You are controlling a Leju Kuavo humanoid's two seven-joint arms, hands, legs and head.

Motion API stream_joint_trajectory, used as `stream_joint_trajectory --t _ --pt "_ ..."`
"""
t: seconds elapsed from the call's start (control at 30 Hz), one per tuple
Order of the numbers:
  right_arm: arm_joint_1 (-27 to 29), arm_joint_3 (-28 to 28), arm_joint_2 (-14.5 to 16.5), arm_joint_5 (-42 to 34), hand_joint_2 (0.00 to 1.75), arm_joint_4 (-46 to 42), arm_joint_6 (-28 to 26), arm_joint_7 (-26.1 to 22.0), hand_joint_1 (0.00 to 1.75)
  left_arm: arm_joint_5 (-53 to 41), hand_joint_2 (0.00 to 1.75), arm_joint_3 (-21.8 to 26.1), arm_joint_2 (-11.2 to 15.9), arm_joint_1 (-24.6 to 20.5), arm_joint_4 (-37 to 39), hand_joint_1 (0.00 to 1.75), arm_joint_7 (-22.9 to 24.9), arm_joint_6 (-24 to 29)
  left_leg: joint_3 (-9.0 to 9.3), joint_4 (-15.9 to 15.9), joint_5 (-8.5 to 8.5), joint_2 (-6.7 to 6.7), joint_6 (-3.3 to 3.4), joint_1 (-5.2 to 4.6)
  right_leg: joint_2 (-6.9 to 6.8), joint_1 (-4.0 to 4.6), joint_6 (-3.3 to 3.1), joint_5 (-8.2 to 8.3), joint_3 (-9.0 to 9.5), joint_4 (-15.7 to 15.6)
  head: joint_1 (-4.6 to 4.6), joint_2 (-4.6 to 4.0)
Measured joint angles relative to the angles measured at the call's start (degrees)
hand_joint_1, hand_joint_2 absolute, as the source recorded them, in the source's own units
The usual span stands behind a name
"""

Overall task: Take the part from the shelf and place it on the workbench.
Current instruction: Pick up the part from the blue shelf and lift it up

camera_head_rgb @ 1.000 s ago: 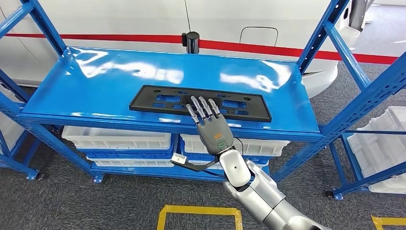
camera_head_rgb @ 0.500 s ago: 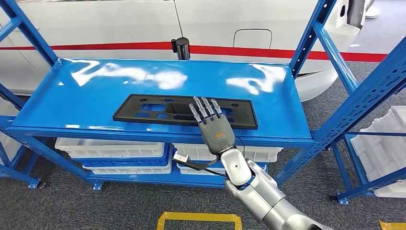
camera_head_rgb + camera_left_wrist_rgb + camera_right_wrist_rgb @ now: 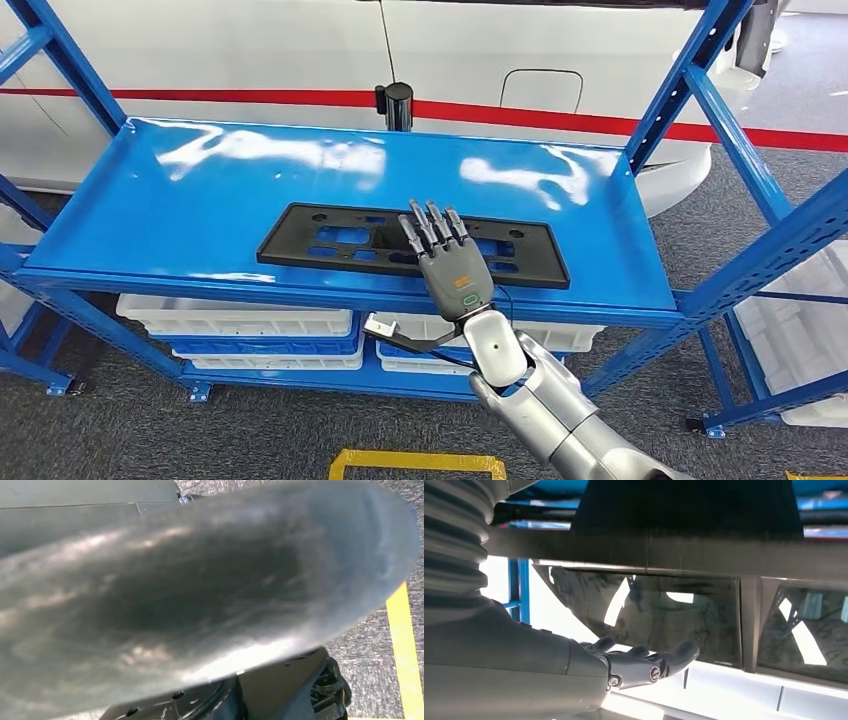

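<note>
A long flat black part with cut-outs lies on the glossy blue shelf, near its front edge. My right hand reaches up from below, and its straight fingers hover above the part's front middle, gripping nothing. In the right wrist view the fingers point out above the shelf, away from the part. A blurred grey shape that looks like my left hand lies across the left wrist view, above grey floor. How its fingers stand is not readable.
Blue uprights frame the shelf on both sides. White bins sit on the lower level. Behind stand a white body with a red stripe and a black post. Yellow tape marks the grey carpet.
The whole picture has shifted a little, so the camera moved. My right hand keeps its place above the part's front middle, and the part has not moved on the shelf.
</note>
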Motion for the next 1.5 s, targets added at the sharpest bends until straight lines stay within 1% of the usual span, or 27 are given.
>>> stream_joint_trajectory --t 0.03,0.07,0.1,0.13,0.17,0.2,0.23,0.27,0.33,0.37,0.43,0.57,0.63,0.83,1.03,1.5 --pt "0.1 0.0 0.0 0.0 1.75 0.0 0.0 0.0 0.0 -0.1 0.0 0.0 0.0 0.0 0.0 0.0 0.0 -0.1 0.22 0.0 -0.2 -0.05 -0.04 0.01 -0.01 -0.12 0.45 0.72 -0.5 -0.1 0.01 0.0" --pt "0.2 0.0 0.0 0.0 1.75 0.0 0.0 0.0 0.0 -0.1 0.0 0.0 0.0 0.0 0.0 0.0 0.0 -0.1 0.54 0.0 -0.43 -0.1 -0.16 0.04 -0.06 -0.24 1.03 2.32 0.26 -2.6 0.01 0.0" --pt "0.1 0.0 0.0 0.0 1.75 0.0 0.0 0.0 0.0 -0.2 0.0 0.0 0.0 0.0 0.0 0.0 0.0 -0.2 0.88 0.0 -0.66 -0.15 -0.33 0.08 -0.15 -0.33 1.54 4.31 1.97 -6.7 0.02 0.0" --pt "0.1 0.0 0.0 0.0 1.75 0.0 0.0 -0.1 0.0 -0.2 0.0 0.0 0.0 0.0 0.0 0.0 0.0 -0.2 1.2 0.0 -0.94 -0.21 -0.62 -0.02 -0.29 -0.29 1.74 6.06 3.84 -10.8 0.02 0.0" --pt "0.1 0.0 0.0 0.0 1.75 0.0 0.0 -0.2 0.0 -0.3 0.0 0.0 -0.1 0.0 0.0 0.0 0.0 -0.2 1.42 0.0 -1.18 -0.26 -0.93 -0.12 -0.37 -0.19 1.59 7.3 5.37 -14.0 0.01 0.0" --pt "0.0 0.0 0.1 0.0 1.75 0.0 0.0 -0.3 0.0 -0.3 0.0 0.0 -0.1 0.0 0.0 0.0 0.0 -0.2 1.54 0.0 -1.38 -0.3 -1.22 -0.25 -0.41 -0.07 1.19 7.88 6.25 -15.6 -0.01 0.0" --pt "0.1 0.0 0.2 0.0 1.75 0.0 0.1 -0.5 0.0 -0.3 0.0 0.0 0.0 -0.1 0.0 0.0 0.0 -0.1 1.61 0.0 -1.58 -0.31 -1.19 -0.38 -0.4 -0.01 0.77 8.06 6.56 -16.1 -0.04 0.0" --pt "0.1 0.0 0.3 0.0 1.75 0.0 0.1 -0.7 0.0 -0.3 0.0 0.0 0.0 0.0 0.0 0.0 -0.1 0.0 1.69 0.0 -1.63 -0.3 -0.95 -0.38 -0.35 -0.03 0.51 8.18 6.67 -16.2 -0.05 0.0" --pt "0.2 0.0 0.6 0.0 1.75 0.1 0.1 -1.0 0.0 -0.3 0.0 0.0 0.0 0.0 0.0 0.0 -0.4 0.4 1.96 -0.3 -1.66 -0.18 -0.38 -0.36 -0.27 -0.05 0.36 8.25 6.75 -16.3 -0.04 0.0" --pt "0.2 0.0 0.7 0.0 1.75 0.1 0.1 -1.0 0.0 -0.3 0.0 0.0 0.0 0.0 0.0 0.0 -0.5 0.5 2.11 -0.5 -1.61 -0.13 -0.34 -0.34 -0.22 0.01 0.26 8.19 6.77 -16.3 -0.05 0.0" --pt "0.2 0.0 0.8 0.0 1.75 0.1 0.1 -1.1 0.0 -0.3 0.0 0.0 0.0 0.0 0.0 0.0 -0.8 0.6 2.34 -0.9 -1.58 -0.05 -0.52 -0.34 -0.13 0.06 0.09 8.09 6.78 -16.3 -0.05 0.0" --pt "0.2 0.1 1.0 0.0 1.75 0.2 0.3 -1.6 0.0 -0.5 0.0 0.1 0.0 0.0 0.0 0.0 -1.2 0.7 2.61 -1.3 -1.52 0.0 -1.41 -0.33 -0.06 0.08 -0.09 7.99 6.81 -16.3 -0.05 0.0" --pt "0.2 0.1 1.1 0.0 1.75 0.3 0.3 -1.7 0.0 -0.5 0.0 0.1 0.0 0.0 0.0 0.0 -1.3 0.7 2.65 -1.4 -1.5 0.01 -1.6 -0.34 -0.06 0.07 -0.12 7.97 6.82 -16.3 -0.04 0.0" --pt "0.2 0.1 1.9 0.0 1.75 0.8 0.6 -3.2 0.0 -1.1 0.0 0.1 0.0 0.0 0.0 0.0 -1.3 1.3 2.69 -1.4 -1.47 0.0 -1.73 -0.46 -0.07 0.02 -0.16 7.95 6.94 -16.3 -0.01 0.0" --pt "-0.2 0.1 4.6 0.0 1.75 2.7 0.7 -5.7 0.0 -1.9 0.0 0.1 -0.1 -0.1 0.0 0.0 -1.3 1.7 2.81 -1.4 -1.47 0.0 -1.73 -0.58 -0.07 -0.12 -0.16 7.95 7.09 -16.4 -0.02 0.0" --pt "-1.2 0.4 7.4 0.0 1.75 5.4 1.1 -6.9 0.0 -2.7 0.0 0.1 -0.2 -0.4 0.0 0.0 -1.4 1.9 2.88 -1.4 -1.48 0.01 -1.72 -0.6 -0.07 -0.16 -0.16 7.95 7.19 -16.4 -0.03 0.0"
